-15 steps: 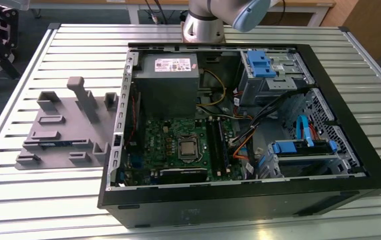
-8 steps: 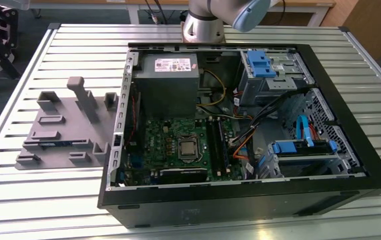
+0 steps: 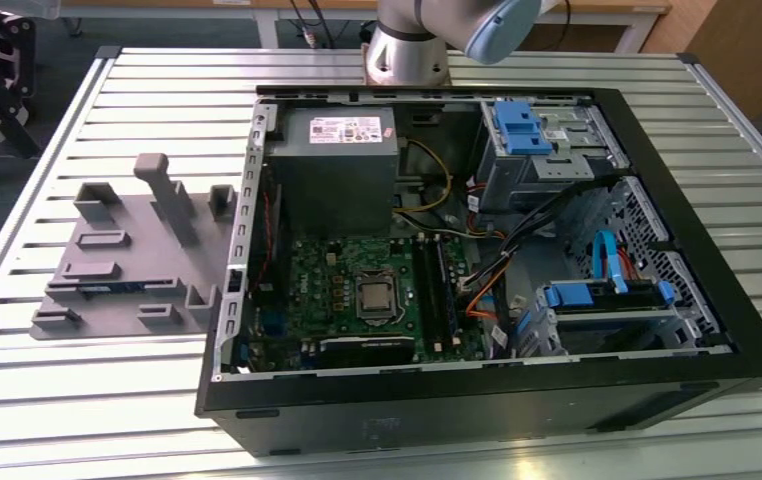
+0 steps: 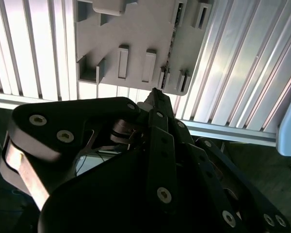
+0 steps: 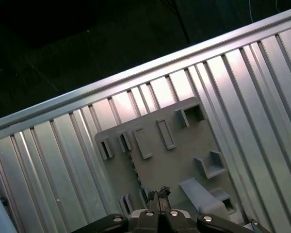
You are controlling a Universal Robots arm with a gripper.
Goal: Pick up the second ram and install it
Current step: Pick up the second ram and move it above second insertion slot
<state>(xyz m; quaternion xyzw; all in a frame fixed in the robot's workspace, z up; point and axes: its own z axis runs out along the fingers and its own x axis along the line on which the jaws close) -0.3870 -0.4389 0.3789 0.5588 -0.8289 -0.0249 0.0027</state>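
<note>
1. Nearest the cameras, the fingers (image 4: 157, 98) (image 5: 155, 197) are seen in both wrist views. They are drawn together tip to tip, and nothing is held between them.
2. In the second wrist view the dark links and screws behind the fingers are laid out in full. In the first wrist view the tips are seen from close behind, as two slim dark points side by side.
3. Beyond the tips the grey fixture (image 5: 184, 145) (image 4: 136, 29) is seen, flat on the table (image 5: 262, 97) (image 4: 29, 48). The fingers are held above it and apart from it.
4. The second ram (image 5: 136, 171) (image 4: 173, 43) is found in the fixture, standing on its long edge as a thin dark strip between small slotted posts. In the first wrist view its near end is seen close to the fingertips.
5. The dark floor beyond the table's rail is given by the first wrist view.
6. The wider layout is supplied by the exterior view. The fixture (image 3: 114, 260) is placed toward the exterior view's left, and the second ram (image 3: 94, 286) is seen as a blue-green strip low in it.
7. Just beside the fixture, toward the exterior view's right, an open computer case (image 3: 488, 400) is laid on its side on the table (image 3: 154, 90). The green motherboard (image 3: 354, 270) with its long black slots is exposed inside.
8. Farthest off, the arm (image 3: 408, 40) is mounted at the table's far edge behind the case.
</note>
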